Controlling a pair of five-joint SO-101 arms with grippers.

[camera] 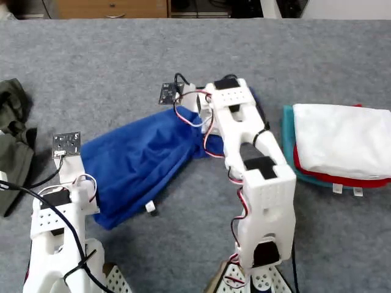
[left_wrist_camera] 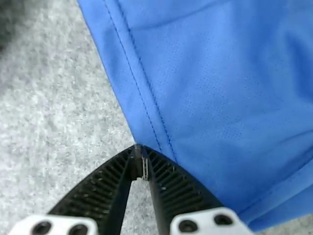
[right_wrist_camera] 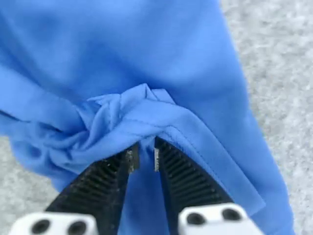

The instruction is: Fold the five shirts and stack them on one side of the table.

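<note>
A blue shirt (camera: 140, 159) lies loosely spread across the middle of the grey table. My left gripper (camera: 82, 168) is at its near left corner. In the left wrist view the left gripper (left_wrist_camera: 139, 159) is shut on the stitched hem of the blue shirt (left_wrist_camera: 220, 88). My right gripper (camera: 194, 116) is at the shirt's far right end. In the right wrist view the right gripper (right_wrist_camera: 143, 156) is shut on a bunched fold of the blue shirt (right_wrist_camera: 146, 49). A folded stack sits at the right: white shirt (camera: 342, 137) over red (camera: 342, 179) over teal (camera: 288, 131).
Crumpled dark green clothing (camera: 12, 134) lies at the table's left edge. Grey cloth table (camera: 122, 55) stretches open behind the arms. A wooden cabinet (camera: 110, 7) stands beyond the far edge.
</note>
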